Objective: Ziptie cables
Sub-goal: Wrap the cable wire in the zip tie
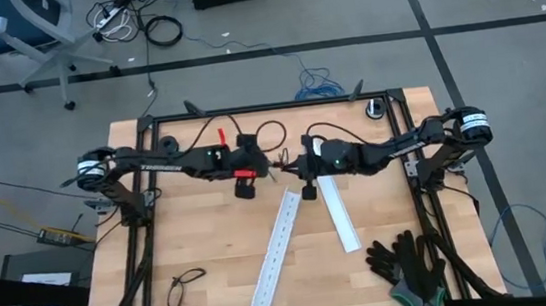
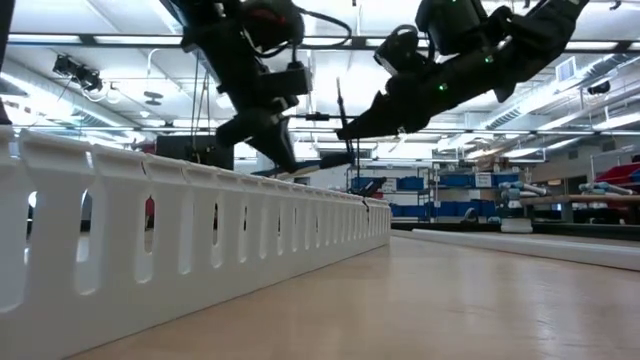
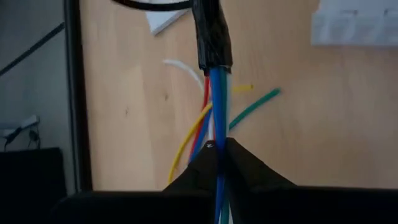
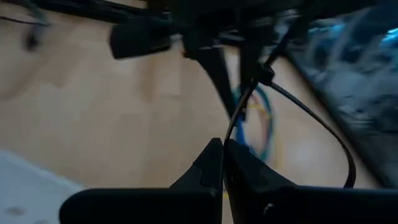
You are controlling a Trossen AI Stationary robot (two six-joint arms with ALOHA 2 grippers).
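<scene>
The cables (image 3: 214, 106) are thin blue, yellow, red, green and white wires held above the table's middle. My left gripper (image 3: 217, 146) is shut on the blue strands; the other wires fan out beneath it. Past the fingers the blue strands run into a black-wrapped piece (image 3: 211, 37). My right gripper (image 4: 222, 144) faces the left one (image 1: 272, 163) tip to tip and is shut on a thin black ziptie (image 4: 239, 112). The ziptie's head (image 4: 265, 75) sits near the left fingers, and its tail (image 4: 336, 149) curves away. My left gripper pinches the blue strands (image 3: 217, 134) between its two fingertips, the strands running lengthwise out through the tips. The bundle is lifted clear of the table, and the coloured ends hang loose below. My right gripper pinches the ziptie's thin strap (image 4: 229, 134) between its fingertips. The strap rises from the tips to its head, clear of the table.
Two long white rails, the left one perforated, lie on the wood in front of the grippers. Glasses (image 1: 185, 287) lie near the front left, black gloves (image 1: 409, 265) at the front right, and a tape roll (image 1: 376, 109) at the back right.
</scene>
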